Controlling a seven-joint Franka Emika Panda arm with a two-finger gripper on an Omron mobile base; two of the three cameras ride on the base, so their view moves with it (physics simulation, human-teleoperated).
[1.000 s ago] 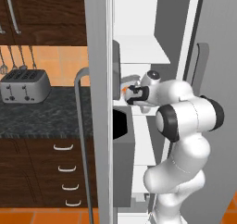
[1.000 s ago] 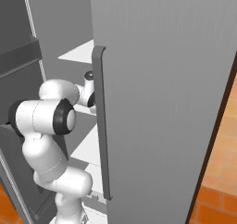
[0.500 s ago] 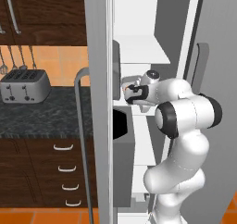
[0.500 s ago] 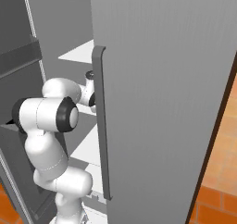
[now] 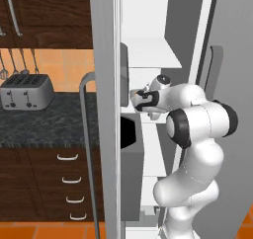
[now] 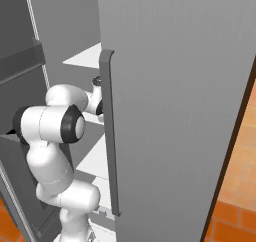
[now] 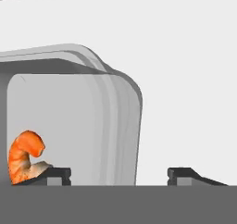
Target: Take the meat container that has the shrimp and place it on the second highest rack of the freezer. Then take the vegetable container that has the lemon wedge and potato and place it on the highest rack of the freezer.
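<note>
inside the freezer (image 5: 106, 109), container (image 7: 118, 126) rests on white shelf (image 7: 185, 79).

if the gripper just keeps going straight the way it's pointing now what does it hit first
Probably the meat container's rounded corner wall, which sits between the open fingertips of the gripper. The shrimp lies off to one side. Depth is unclear.

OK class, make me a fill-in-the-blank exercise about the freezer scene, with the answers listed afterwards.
1. The curled piece lying in the clear container is a ____.
2. The shrimp is coloured ____.
3. The claw has its two tips standing ____, one on each side of the container's rim.
4. On the dark counter left of the freezer stands a silver ____.

Answers: shrimp; orange; apart; toaster
</note>
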